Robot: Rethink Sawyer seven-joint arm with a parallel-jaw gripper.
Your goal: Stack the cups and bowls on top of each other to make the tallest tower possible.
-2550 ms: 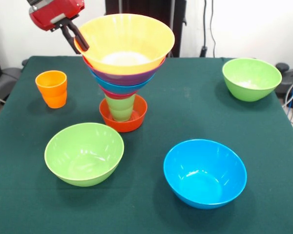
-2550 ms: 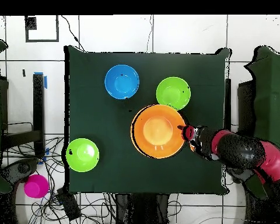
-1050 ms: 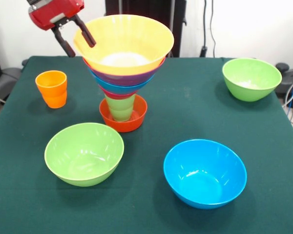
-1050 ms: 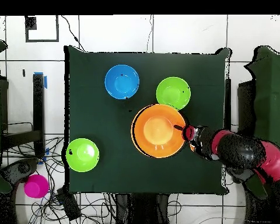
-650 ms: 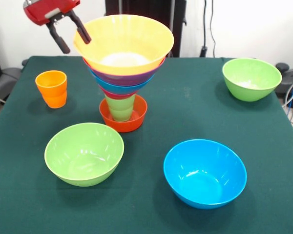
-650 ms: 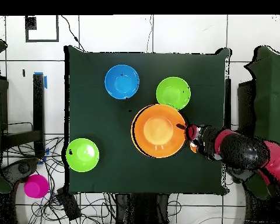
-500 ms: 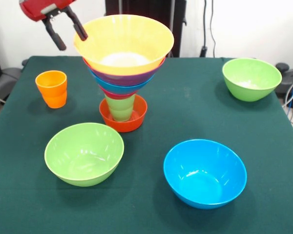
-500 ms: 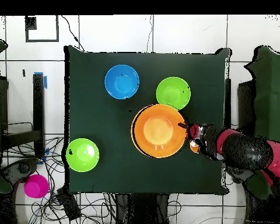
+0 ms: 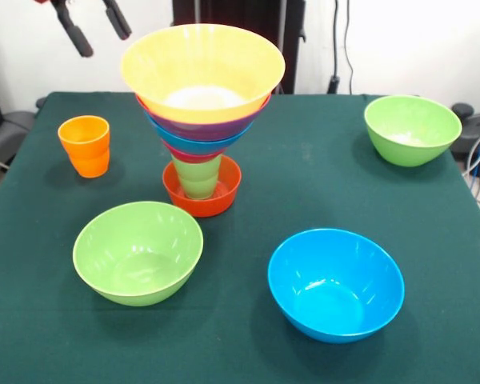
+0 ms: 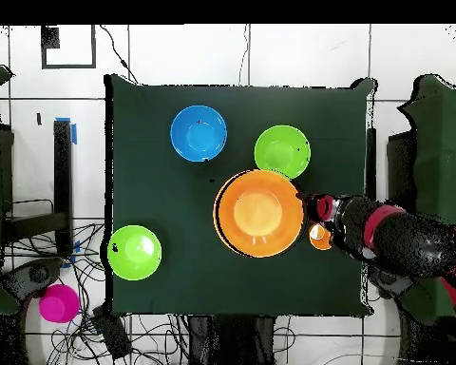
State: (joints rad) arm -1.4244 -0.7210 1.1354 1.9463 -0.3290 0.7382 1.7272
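The tower [image 9: 202, 120] stands left of the table's middle. A small red-orange bowl [image 9: 202, 196] is its base, with a light green cup [image 9: 198, 176] in it. Above that sit pink, blue and purple bowls, and the very large yellow-orange bowl [image 9: 202, 68] is on top. From overhead only the yellow-orange bowl [image 10: 258, 213] shows. My gripper [image 9: 94, 26] is open and empty, up at the top edge, left of the big bowl's rim and apart from it. It also shows overhead [image 10: 314, 205]. An orange cup [image 9: 85, 146] stands alone at the left, and overhead [image 10: 319, 237] the arm partly hides it.
Loose bowls lie on the green table [image 9: 304, 192]: a lime green bowl [image 9: 138, 252] front left, a blue bowl [image 9: 336, 284] front right, and another lime green bowl [image 9: 412, 128] far right. Overhead, a pink object [image 10: 59, 303] lies off the table among cables.
My gripper was closed on the big yellow-orange bowl's rim. It has opened, let go, and risen up and away to the left. The tower has not moved.
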